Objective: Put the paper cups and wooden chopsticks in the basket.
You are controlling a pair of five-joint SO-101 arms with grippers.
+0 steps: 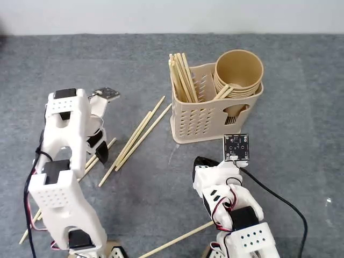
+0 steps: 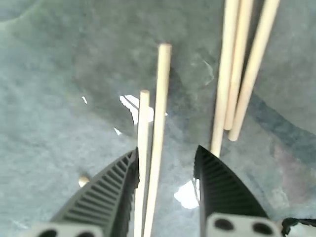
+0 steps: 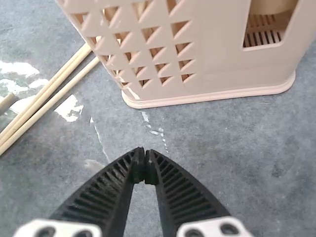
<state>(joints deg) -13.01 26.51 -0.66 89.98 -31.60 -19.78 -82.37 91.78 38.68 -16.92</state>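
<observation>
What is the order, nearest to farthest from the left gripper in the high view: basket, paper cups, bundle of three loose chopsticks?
From the left gripper:
1. The bundle of three loose chopsticks, lying right beside it.
2. The basket, beyond the bundle.
3. The paper cups, in the basket's far compartment.

No readable text, labels or numbers on basket (image 1: 204, 115) or paper cups (image 1: 239, 70). Black circuit board (image 1: 236, 147), lower centre-right of high view: markings too small to read.
</observation>
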